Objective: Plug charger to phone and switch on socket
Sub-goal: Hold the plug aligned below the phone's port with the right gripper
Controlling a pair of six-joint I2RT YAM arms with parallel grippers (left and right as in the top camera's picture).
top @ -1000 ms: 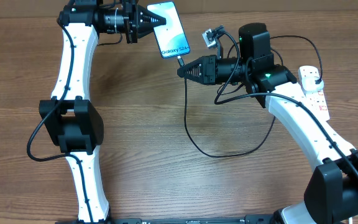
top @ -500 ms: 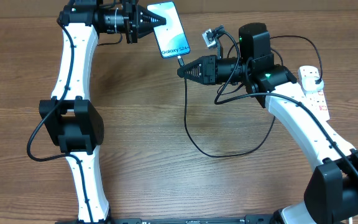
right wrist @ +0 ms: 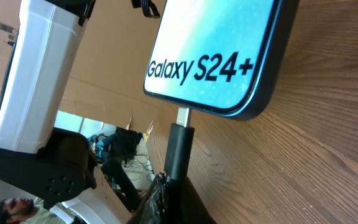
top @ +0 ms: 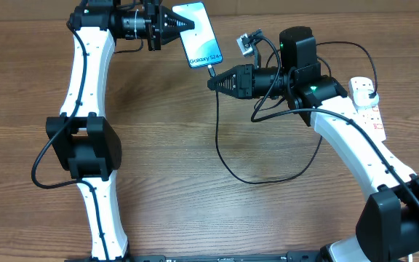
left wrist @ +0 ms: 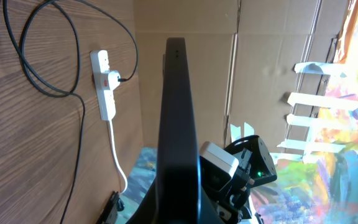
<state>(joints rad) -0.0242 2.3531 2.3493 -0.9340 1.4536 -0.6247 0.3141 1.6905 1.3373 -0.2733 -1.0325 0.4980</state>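
Observation:
The phone (top: 199, 33), its teal screen lit, is held flat above the table's far side with my left gripper (top: 183, 25) shut on its upper end. In the left wrist view the phone (left wrist: 178, 106) shows edge-on between the jaws of that gripper (left wrist: 179, 202). My right gripper (top: 212, 81) is shut on the charger's black connector (right wrist: 179, 146). The connector's metal tip (right wrist: 183, 116) meets the bottom edge of the phone (right wrist: 216, 50); how deep it sits is not visible. The black cable (top: 218, 138) loops across the table toward the white socket (top: 366, 102) at the right.
The cable's loop (top: 268, 180) lies on the wood between the two arms. The socket's thick white cord (left wrist: 115, 155) runs off the table edge. A cardboard wall (left wrist: 185, 25) stands behind the table.

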